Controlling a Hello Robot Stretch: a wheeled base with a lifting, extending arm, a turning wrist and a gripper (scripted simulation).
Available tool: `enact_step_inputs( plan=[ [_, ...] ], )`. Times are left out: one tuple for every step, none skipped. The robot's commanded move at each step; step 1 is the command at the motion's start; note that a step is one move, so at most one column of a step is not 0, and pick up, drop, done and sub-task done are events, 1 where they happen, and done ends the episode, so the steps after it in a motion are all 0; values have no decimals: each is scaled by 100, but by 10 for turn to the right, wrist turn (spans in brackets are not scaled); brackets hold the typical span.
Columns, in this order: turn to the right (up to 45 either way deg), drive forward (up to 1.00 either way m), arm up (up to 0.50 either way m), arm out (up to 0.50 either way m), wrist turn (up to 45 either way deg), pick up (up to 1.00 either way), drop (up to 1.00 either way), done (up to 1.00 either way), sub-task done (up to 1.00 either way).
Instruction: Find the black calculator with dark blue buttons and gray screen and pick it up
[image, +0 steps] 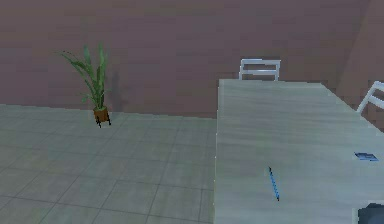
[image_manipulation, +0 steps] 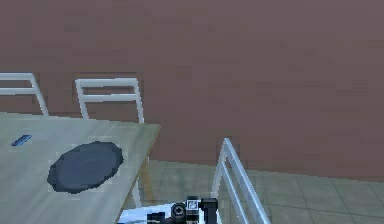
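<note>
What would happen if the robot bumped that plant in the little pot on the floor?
The plant would probably tip easily: its long leaves rise high over a small pot. The thin leaves would likely bend, not snap. It looks fairly light, so it may slide on the tiled floor.

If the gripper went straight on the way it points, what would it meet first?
Probably nothing until the wall: the gripper seems aimed between table and chair, though depth is unclear.
</note>
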Motion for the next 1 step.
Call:
enact_step_inputs(
  plan=[
    [0,0,0,0,450,0,0,0,0]
  ],
)
